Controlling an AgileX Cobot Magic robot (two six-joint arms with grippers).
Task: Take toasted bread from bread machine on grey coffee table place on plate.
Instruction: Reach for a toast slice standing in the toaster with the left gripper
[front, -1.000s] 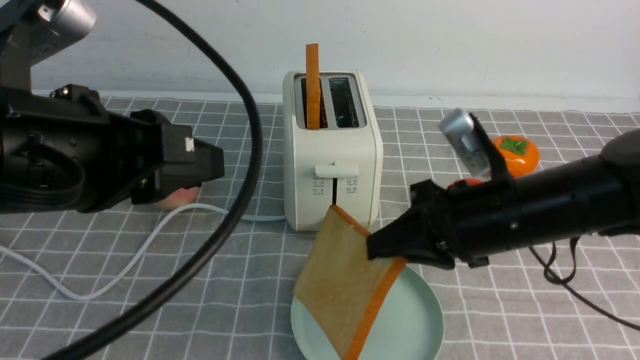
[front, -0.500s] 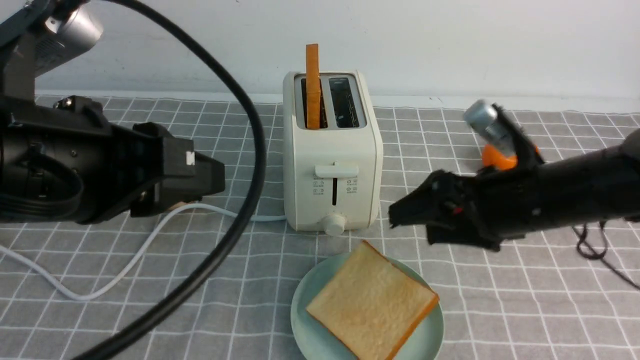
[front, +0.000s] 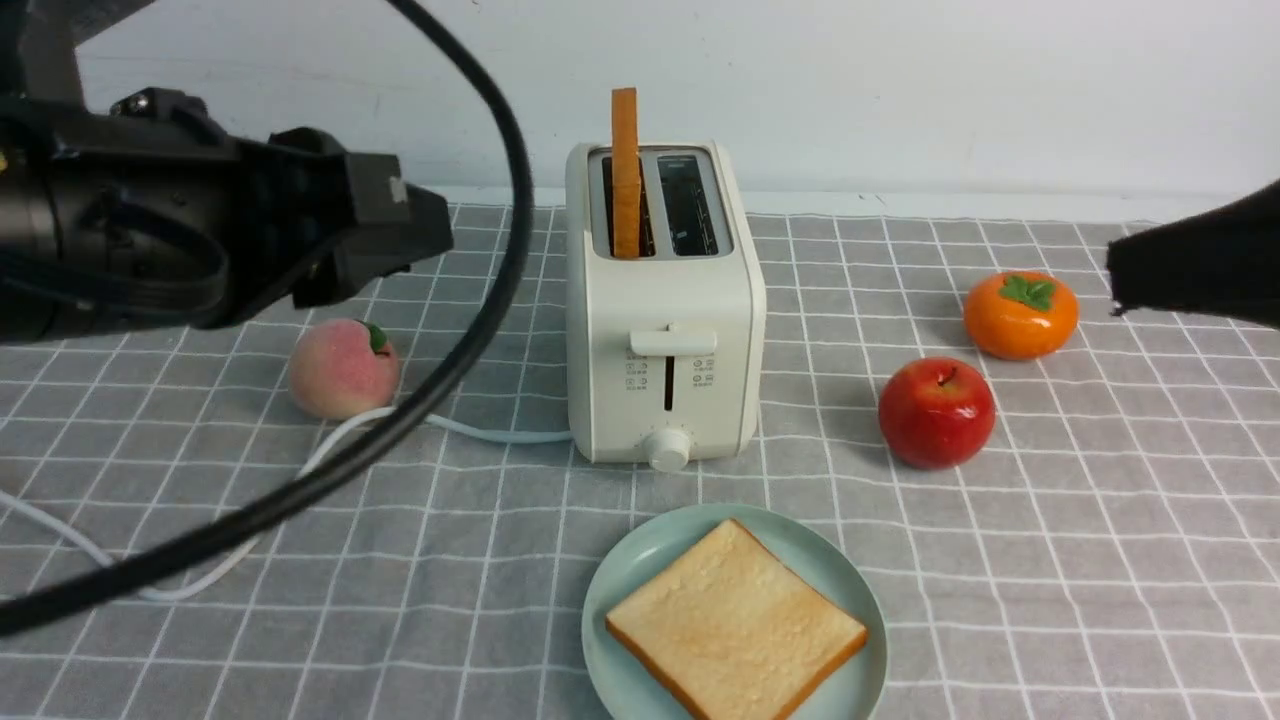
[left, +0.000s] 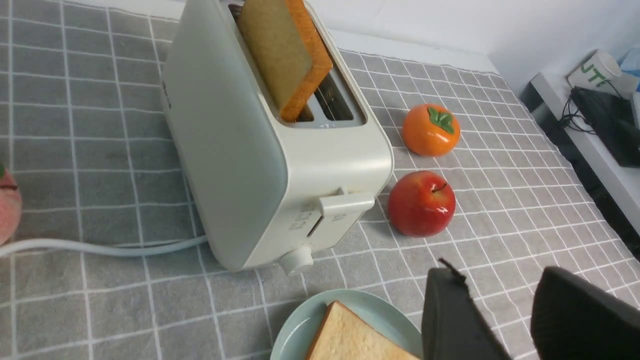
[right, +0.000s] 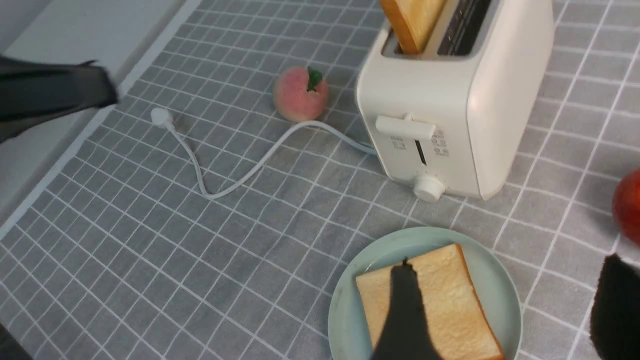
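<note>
Two slices of toasted bread are in view on a grey checked tabletop (front: 1080, 560). We see the first slice (front: 735, 620) lying flat on a round mint-green plate (front: 640, 560) at the front, just before the cream bread machine (front: 665, 380). The second slice (front: 625, 170) stands upright in the machine's left slot, its orange crust rising well above the top. A white cord (front: 480, 432) trails from the machine to the left, past a peach (front: 343, 368). To the machine's right sit a red apple (front: 936, 412) and, farther back, an orange persimmon (front: 1020, 315). The left arm (front: 150, 240) hangs raised on the left, above the peach, with a thick black cable (front: 515, 215) looping before it. In its wrist view we see the left pincer (left: 497, 270) moderately parted, holding nothing. The right arm (front: 1200, 265) shows only as a dark blur at the right edge. In its wrist view the right pincer (right: 507, 265) gapes wide, holding nothing, with the plate and first slice showing beyond its fingers.
</note>
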